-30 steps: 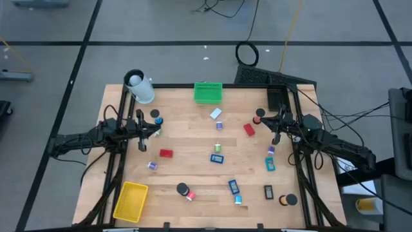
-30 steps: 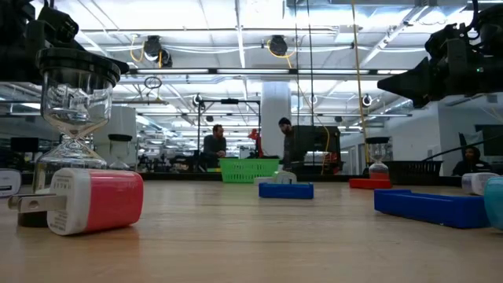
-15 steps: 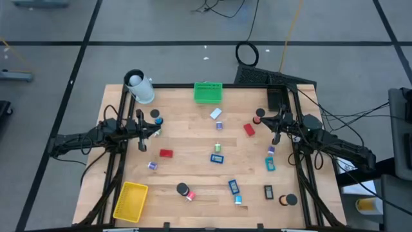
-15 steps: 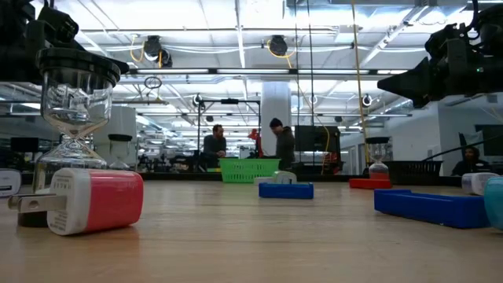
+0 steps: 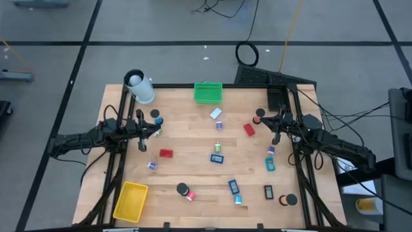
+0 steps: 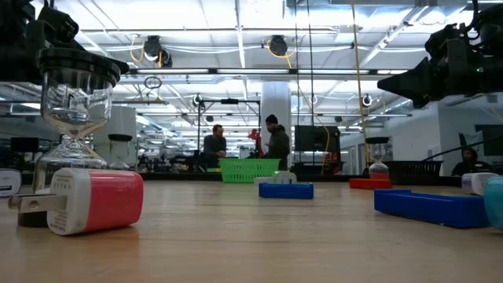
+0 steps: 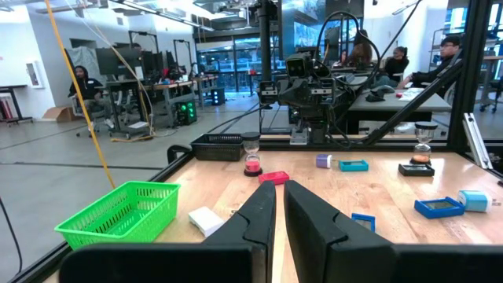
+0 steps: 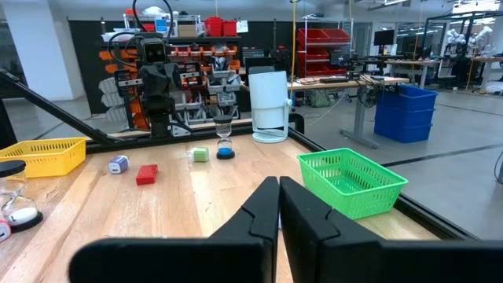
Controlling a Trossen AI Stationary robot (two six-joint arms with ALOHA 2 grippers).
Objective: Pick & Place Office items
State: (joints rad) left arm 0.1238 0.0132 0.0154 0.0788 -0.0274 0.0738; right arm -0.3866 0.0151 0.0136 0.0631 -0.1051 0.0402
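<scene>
Items lay scattered all over wooden table (image 5: 193, 145): red block (image 5: 166, 153) left of middle; another red block (image 5: 249, 129) toward right; blue blocks (image 5: 234, 187) near front edge; teal piece (image 5: 270, 164) at right; white block (image 5: 215, 113) just in front of green basket (image 5: 208, 92); yellow basket (image 5: 131, 200) sat at front left corner; left gripper (image 5: 155, 131) hung over left side, fingers (image 7: 263, 220) pinched nearly together, holding nothing; right gripper (image 5: 266, 119) hung over right side, fingers (image 8: 267, 206) closed, empty too.
</scene>
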